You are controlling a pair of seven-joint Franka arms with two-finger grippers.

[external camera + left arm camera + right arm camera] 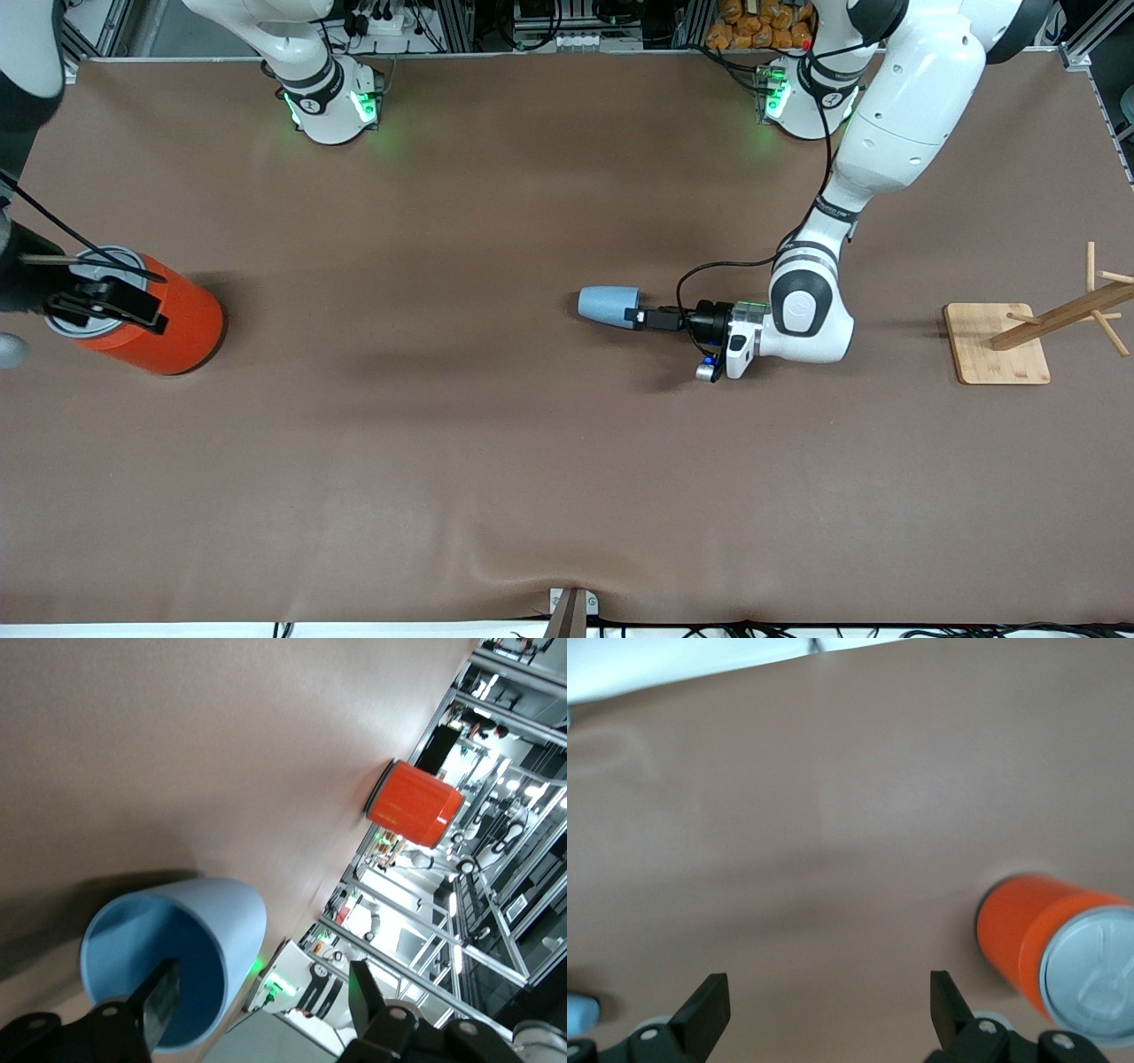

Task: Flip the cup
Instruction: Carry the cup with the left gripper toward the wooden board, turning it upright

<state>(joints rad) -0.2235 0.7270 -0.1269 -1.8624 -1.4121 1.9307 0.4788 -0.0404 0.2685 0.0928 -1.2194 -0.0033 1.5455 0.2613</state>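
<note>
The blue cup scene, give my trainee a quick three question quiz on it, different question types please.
1. True or false: the cup lies on its side.
2. One finger of the left pincer is: A inside the cup's mouth, B on the orange can, C on the wooden rack.
3. Fill in: the right pincer hangs open above the ____.

Key: 1 true. 2 A. 3 table.
</note>
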